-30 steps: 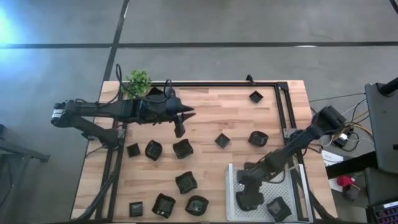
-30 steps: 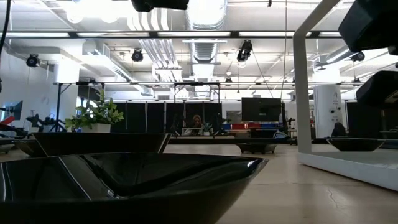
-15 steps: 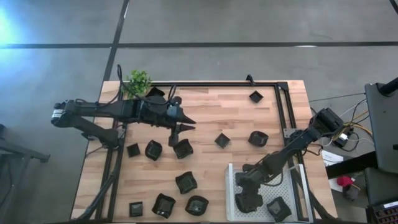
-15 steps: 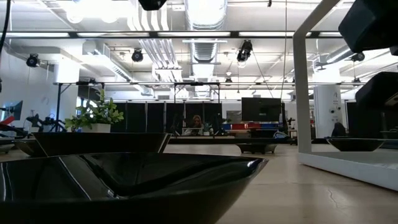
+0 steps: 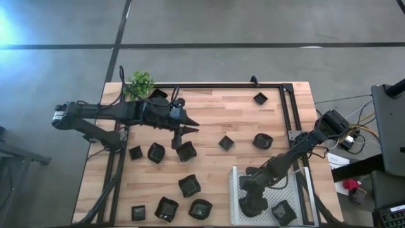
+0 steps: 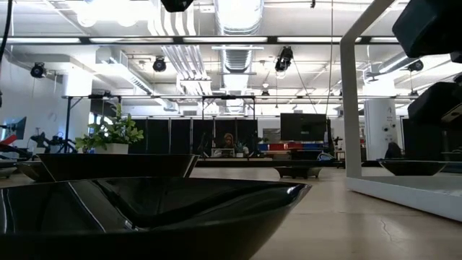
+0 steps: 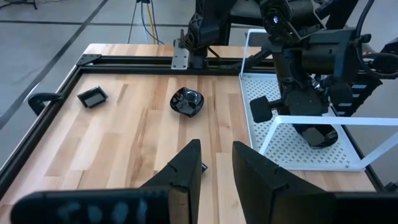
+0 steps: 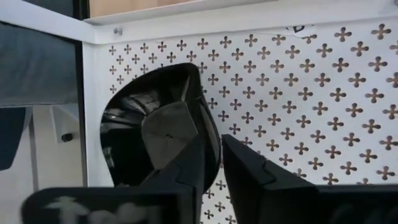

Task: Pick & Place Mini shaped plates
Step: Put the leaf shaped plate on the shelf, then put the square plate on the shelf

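Note:
Several mini shaped plates, small black dishes, lie scattered on the wooden table, such as a square one (image 5: 261, 98) at the back and a rounded one (image 5: 189, 185) near the middle. My right gripper (image 5: 250, 201) is low over the white tray (image 5: 278, 193). In the right wrist view a black plate (image 8: 149, 124) rests on the tray floor, its rim at my right gripper (image 8: 219, 146), whose jaws stand a narrow gap apart. Another plate (image 5: 284, 212) lies in the tray's corner. My left gripper (image 5: 183, 132) hovers open and empty above a plate (image 5: 185, 151).
A small green plant (image 5: 140, 82) stands at the back left corner. A black metal frame (image 5: 288, 111) edges the table's back and right. In the low view a large black plate (image 6: 144, 217) fills the foreground and the tray's white frame (image 6: 350, 108) rises on the right.
My left gripper has shifted slightly toward the plates below it and then held still. My right gripper's fingers have parted a little at the plate in the tray.

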Controlling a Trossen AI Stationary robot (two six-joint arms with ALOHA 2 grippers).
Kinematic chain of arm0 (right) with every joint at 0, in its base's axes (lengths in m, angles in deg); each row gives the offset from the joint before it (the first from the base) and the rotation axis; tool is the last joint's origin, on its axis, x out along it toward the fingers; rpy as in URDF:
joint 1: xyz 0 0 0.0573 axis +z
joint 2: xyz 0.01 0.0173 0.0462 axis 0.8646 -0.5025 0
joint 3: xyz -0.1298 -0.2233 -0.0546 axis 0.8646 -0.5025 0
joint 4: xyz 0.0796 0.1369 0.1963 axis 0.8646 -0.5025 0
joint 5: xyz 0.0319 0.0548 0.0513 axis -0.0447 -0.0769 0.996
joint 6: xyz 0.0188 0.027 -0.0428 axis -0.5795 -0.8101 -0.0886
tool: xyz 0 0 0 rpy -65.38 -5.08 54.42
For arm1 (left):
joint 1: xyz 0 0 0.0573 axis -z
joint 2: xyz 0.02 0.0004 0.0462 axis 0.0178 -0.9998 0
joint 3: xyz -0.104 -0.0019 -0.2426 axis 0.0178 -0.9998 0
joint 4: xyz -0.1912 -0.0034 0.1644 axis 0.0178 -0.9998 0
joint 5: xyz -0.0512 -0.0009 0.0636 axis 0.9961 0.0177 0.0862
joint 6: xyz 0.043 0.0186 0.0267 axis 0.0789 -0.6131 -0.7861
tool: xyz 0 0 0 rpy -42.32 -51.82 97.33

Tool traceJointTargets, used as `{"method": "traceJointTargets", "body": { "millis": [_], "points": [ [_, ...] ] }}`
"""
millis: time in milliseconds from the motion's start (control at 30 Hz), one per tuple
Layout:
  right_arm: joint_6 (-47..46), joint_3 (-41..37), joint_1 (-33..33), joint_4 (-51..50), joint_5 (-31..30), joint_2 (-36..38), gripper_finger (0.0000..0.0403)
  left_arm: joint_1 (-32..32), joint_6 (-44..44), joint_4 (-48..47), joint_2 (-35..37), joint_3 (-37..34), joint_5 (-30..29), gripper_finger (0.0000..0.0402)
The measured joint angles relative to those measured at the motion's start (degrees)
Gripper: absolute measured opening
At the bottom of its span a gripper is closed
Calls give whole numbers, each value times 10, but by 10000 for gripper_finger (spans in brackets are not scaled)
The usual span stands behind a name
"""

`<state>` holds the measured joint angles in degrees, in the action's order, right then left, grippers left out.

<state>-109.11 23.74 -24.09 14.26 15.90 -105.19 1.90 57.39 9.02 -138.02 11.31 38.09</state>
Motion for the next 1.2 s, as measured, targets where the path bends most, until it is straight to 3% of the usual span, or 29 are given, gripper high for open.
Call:
{"method": "traceJointTargets", "body": {
  "millis": [233,600,733,1000,1200],
  "points": [
    [-4,1,-5,-7,3,30,94,0,0,-1,0,0,0,85],
    [-43,2,-27,-129,-4,138,73,0,-4,-5,0,0,0,85],
    [-48,2,-45,-189,-73,205,68,0,-4,-7,0,0,0,85],
    [-23,2,-108,-239,-290,318,76,0,-4,-11,0,0,-5,85],
    [68,2,-175,-236,-329,323,78,0,-3,-13,0,0,-28,85]
  ]
}}
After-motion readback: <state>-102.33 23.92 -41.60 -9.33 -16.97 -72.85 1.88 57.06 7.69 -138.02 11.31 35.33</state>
